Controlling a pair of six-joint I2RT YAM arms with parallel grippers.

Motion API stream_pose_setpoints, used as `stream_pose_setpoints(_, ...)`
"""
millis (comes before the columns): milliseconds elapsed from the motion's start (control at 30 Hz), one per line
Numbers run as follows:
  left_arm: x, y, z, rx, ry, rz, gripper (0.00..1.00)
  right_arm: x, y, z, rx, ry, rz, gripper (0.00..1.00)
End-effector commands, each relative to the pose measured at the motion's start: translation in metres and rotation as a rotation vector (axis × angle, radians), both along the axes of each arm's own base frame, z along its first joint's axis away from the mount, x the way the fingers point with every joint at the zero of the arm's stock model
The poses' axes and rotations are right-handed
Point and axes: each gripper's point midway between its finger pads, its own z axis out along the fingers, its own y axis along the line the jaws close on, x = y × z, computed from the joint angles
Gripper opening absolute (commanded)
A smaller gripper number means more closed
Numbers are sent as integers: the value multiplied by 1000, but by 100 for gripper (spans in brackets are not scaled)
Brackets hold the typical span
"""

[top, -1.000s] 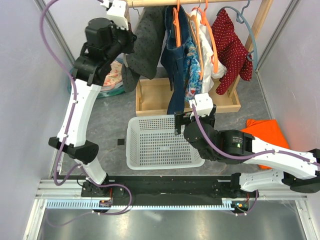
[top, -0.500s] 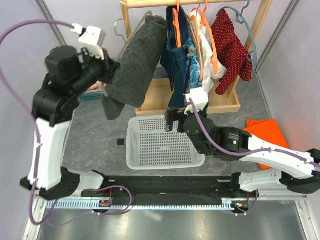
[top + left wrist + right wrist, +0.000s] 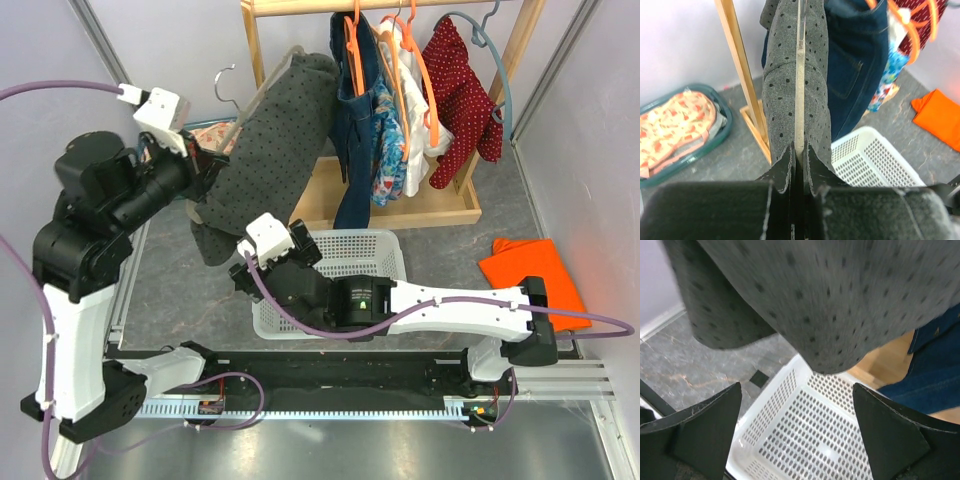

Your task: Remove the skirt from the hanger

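The wooden rack (image 3: pixel 310 195) stands at the back, with jeans (image 3: pixel 352 120) and other clothes on its rail. The grey dotted skirt (image 3: pixel 270 140) is off that rail and hangs tilted just left of the rack. It is draped over its hanger (image 3: pixel 800 75), whose hook (image 3: pixel 222 80) points up and away from the rail, touching nothing.

A white basket (image 3: pixel 360 236) sits on the floor in front of the rack, below the skirt's lower right edge. A green tub (image 3: pixel 687 161) of floral cloth lies left of the rack, behind the skirt. An orange cloth (image 3: pixel 530 272) lies well apart, off the rack's front right corner.

The left gripper (image 3: pixel 799 170) is left of the rack. It is clamped on the hanger's lower end, with only the bare hanger between its fingers.

The right gripper (image 3: pixel 796 387) is in front of the rack, under the skirt's hem and over the basket's left part. Its fingers (image 3: pixel 700 430) are spread wide, holding nothing and not touching the fabric.
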Motion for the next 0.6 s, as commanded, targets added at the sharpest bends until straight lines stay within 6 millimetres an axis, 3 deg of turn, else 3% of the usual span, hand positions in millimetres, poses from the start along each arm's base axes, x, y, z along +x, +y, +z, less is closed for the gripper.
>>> stream_pose_setpoints(0, 11, -7, 17, -10, -76, -20, 2, 5, -9, 51, 108, -80, 7, 98)
stream_pose_setpoints(233, 4, -16, 20, -40, -62, -74, 2, 19, 0, 28, -8, -150, -61, 98)
stream_pose_setpoints(567, -6, -16, 25, -48, -72, -95, 2, 45, 9, 13, 11, -111, -68, 98)
